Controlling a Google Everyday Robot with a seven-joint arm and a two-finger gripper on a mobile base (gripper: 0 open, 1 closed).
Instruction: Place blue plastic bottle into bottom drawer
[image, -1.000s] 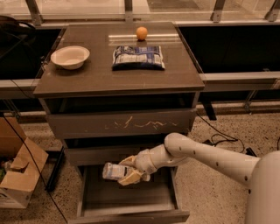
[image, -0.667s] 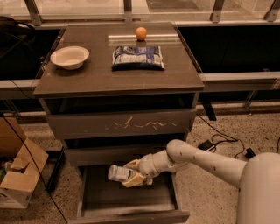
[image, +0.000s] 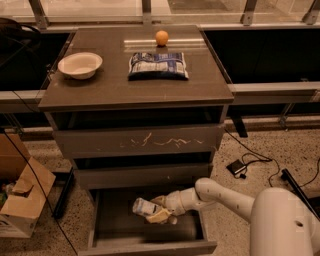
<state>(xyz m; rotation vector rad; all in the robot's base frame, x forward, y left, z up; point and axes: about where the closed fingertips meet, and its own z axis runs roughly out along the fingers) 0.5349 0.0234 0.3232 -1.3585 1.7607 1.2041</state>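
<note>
The bottom drawer (image: 115, 227) is pulled open below two shut grey drawers, showing its flat grey interior. My gripper (image: 159, 211) reaches in from the right, low over the middle of the drawer, and is shut on the blue plastic bottle (image: 144, 207). The bottle lies on its side, sticking out to the left of the fingers, just above the drawer floor. Whether it touches the floor I cannot tell.
On the cabinet top are a white bowl (image: 80, 65), a blue-and-white snack bag (image: 158, 65) and an orange (image: 161, 37). A cardboard box (image: 22, 200) stands on the floor at the left. Cables (image: 250, 160) lie on the floor at the right.
My gripper with the bottle has moved lower and a little to the right, deeper into the open bottom drawer.
</note>
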